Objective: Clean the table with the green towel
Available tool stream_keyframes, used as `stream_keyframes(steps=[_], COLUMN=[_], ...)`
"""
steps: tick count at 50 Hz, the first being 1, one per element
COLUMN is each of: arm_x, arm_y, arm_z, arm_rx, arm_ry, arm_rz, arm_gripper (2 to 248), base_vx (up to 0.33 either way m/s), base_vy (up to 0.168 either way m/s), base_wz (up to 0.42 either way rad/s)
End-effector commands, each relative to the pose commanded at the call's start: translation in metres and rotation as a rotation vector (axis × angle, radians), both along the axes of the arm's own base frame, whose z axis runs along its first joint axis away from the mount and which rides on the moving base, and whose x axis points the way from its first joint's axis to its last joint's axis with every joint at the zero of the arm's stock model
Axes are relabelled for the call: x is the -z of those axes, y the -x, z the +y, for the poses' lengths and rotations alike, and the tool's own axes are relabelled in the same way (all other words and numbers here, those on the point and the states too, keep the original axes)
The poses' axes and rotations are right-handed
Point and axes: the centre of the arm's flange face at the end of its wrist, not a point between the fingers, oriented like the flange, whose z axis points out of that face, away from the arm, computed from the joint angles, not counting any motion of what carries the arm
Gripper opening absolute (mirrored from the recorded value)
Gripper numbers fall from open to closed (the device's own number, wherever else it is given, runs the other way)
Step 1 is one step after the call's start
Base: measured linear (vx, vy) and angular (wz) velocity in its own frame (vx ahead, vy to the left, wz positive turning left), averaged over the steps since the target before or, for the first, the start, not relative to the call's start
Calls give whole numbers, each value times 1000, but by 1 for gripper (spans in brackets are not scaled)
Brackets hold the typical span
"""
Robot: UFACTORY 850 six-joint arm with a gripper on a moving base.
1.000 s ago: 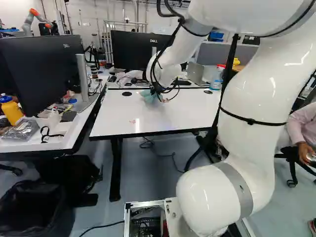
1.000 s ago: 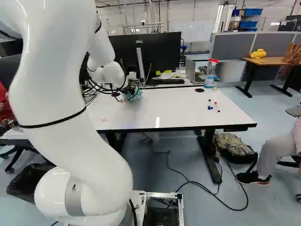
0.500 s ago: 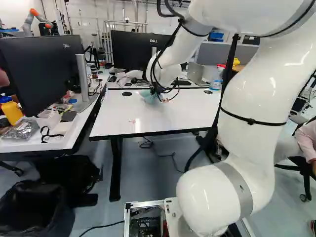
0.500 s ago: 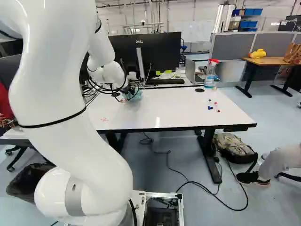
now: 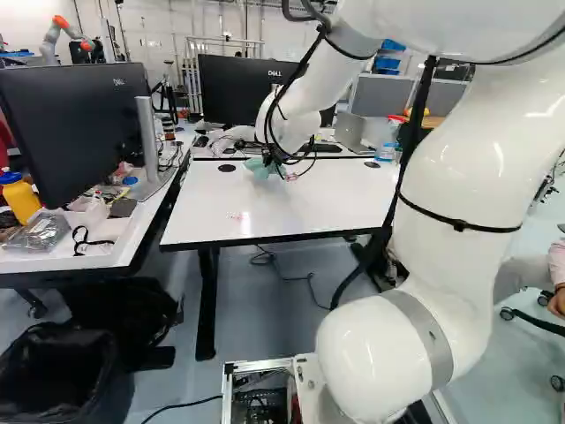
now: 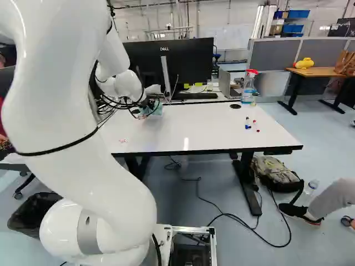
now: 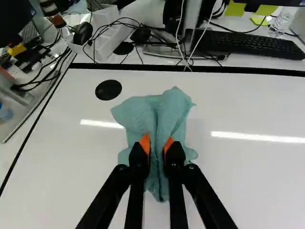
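Note:
At the far part of the white table [image 5: 274, 208], the gripper [image 5: 284, 168] hangs low beneath the wrist, partly hidden by cables. The green towel [image 5: 258, 168] bunches at its tip; in the right base view the towel [image 6: 156, 110] shows beside the cables. Seen from the wrist, the gripper [image 7: 157, 149] is shut on the towel [image 7: 167, 112], which is pinched between both orange pads and spreads ahead of and below them. Whether the cloth presses on the tabletop cannot be told. Faint red marks [image 6: 122, 141] lie on the table's near left part.
Small marker caps [image 6: 248, 126] lie on the table's right side. Behind stand a spray bottle [image 6: 249, 86], a monitor [image 6: 191, 61] and a keyboard [image 7: 248, 45]. A cluttered desk [image 5: 106, 252] adjoins at the left. Another robot [image 5: 64, 34] stands far back. A backpack [image 6: 275, 172] is on the floor.
My arm has shifted slightly to the left in both base views, with the towel still in its gripper. The base has not moved.

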Motion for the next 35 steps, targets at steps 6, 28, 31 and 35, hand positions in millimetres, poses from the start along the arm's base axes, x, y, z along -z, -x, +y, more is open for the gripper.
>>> stream_keyframes(steps=[6, 28, 31, 35], arm_x=[-7, -7, -7, -7], arm_y=[12, 50, 55, 62], arm_z=[5, 25, 27, 31], arm_rx=[-15, -72, -80, -92], arm_ry=[-2, -2, -2, -2], arm_rz=[-12, -9, -9, -9], arm_gripper=[51, 51, 51, 51], base_vx=[0, 0, 0, 0], base_vy=[0, 0, 0, 0], base_wz=[0, 0, 0, 0])
